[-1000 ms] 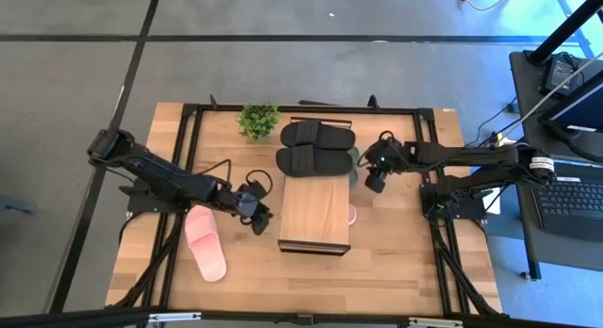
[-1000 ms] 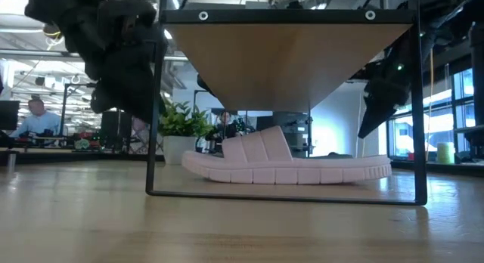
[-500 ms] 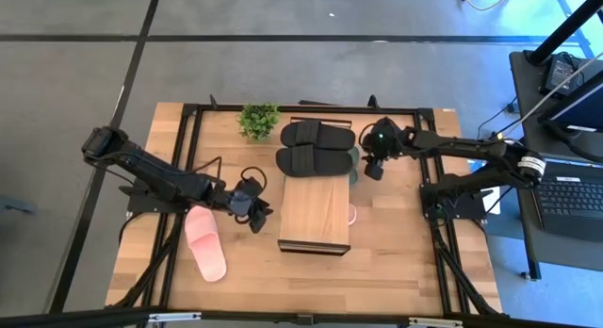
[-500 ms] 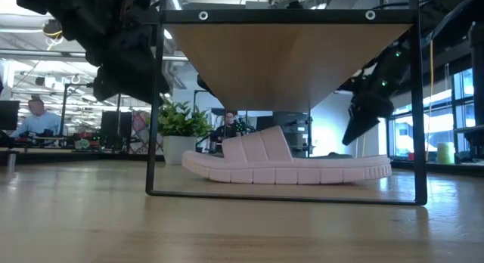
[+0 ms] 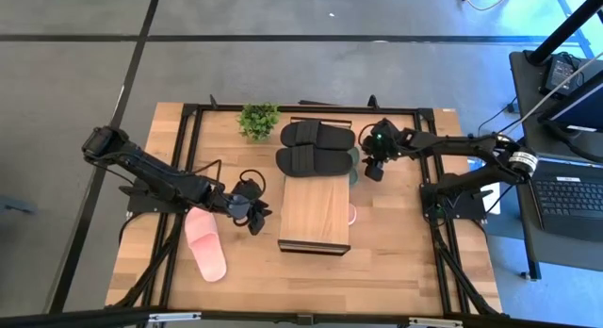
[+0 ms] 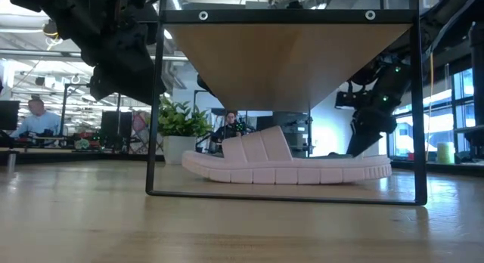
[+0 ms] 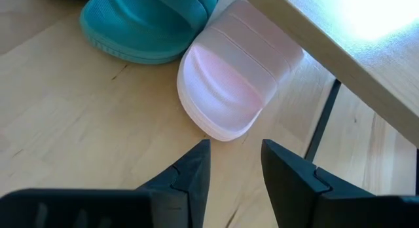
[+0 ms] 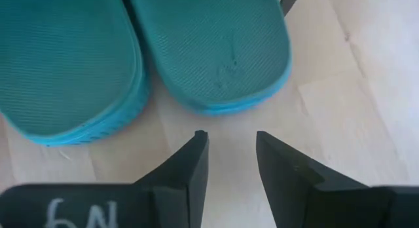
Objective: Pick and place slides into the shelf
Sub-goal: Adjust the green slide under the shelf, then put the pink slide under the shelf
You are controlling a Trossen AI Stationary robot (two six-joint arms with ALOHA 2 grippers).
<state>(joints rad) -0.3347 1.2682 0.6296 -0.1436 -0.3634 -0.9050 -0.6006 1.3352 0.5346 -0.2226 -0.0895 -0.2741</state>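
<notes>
R gripper (image 8: pixel 228 152) moved over green slides (image 8: pixel 216 51), jaws empty, apart.

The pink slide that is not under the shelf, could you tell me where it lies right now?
In the high view, the pink slide lies on the table's left side, beside the left gripper and left of the shelf.

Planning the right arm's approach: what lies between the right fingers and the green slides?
In the right wrist view, only bare wooden tabletop separates the open right gripper from the green slides.

Slide (image 6: pixel 287 165) under shelf (image 6: pixel 286 59) (plant (image 6: pixel 180 127) behind)
</notes>
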